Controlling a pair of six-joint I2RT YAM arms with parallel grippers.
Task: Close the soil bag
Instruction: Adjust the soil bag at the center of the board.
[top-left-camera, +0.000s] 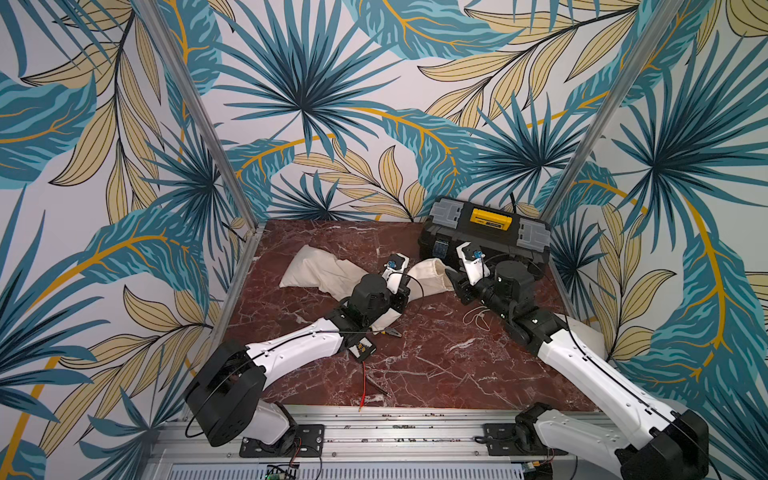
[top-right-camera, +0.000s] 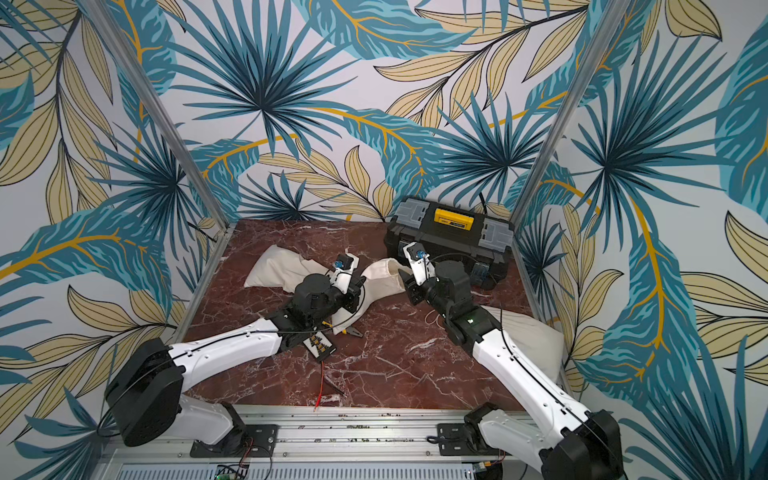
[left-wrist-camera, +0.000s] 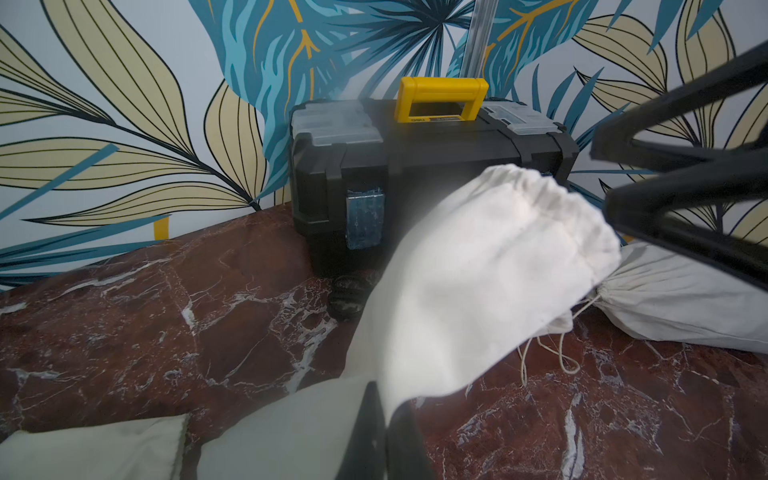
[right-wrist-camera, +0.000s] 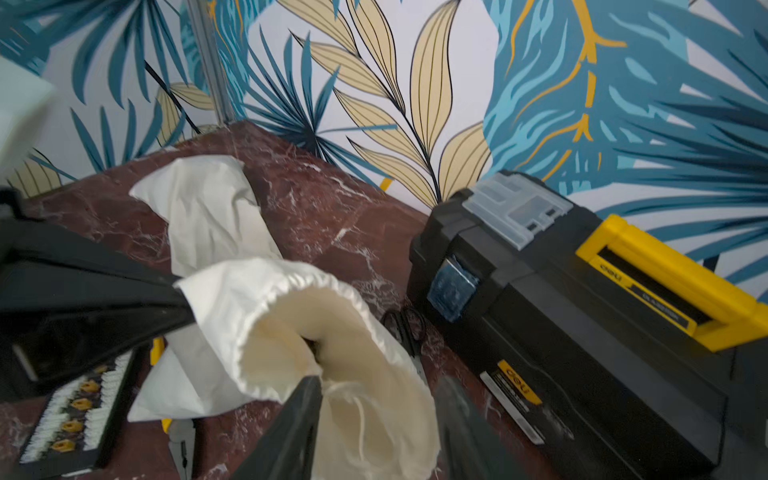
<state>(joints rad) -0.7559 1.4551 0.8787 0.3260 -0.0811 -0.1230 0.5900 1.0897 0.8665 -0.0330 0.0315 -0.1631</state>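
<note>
The soil bag (top-left-camera: 430, 276) (top-right-camera: 384, 276) is a long cream cloth sack lying on the marble table (top-left-camera: 436, 365), with its gathered mouth facing right. My left gripper (top-left-camera: 401, 296) (left-wrist-camera: 384, 401) is shut on the cloth partway along the bag (left-wrist-camera: 478, 270), holding the neck up off the table. The mouth (right-wrist-camera: 291, 324) gapes open, pale inside. My right gripper (top-left-camera: 455, 283) (right-wrist-camera: 380, 388) stands open, its fingers apart on either side of the rim's lower edge. The thin drawstring (left-wrist-camera: 548, 353) lying loose on the table belongs to another bag.
A black toolbox (top-left-camera: 486, 232) with a yellow handle stands at the back right, close behind the bag's mouth. A second cloth bag (top-right-camera: 528, 340), tied shut, lies beside the right arm. Pliers (top-left-camera: 390, 332), a black jack panel (top-left-camera: 361, 349), scissors (right-wrist-camera: 405, 324) and a red wire (top-left-camera: 363, 386) lie nearby.
</note>
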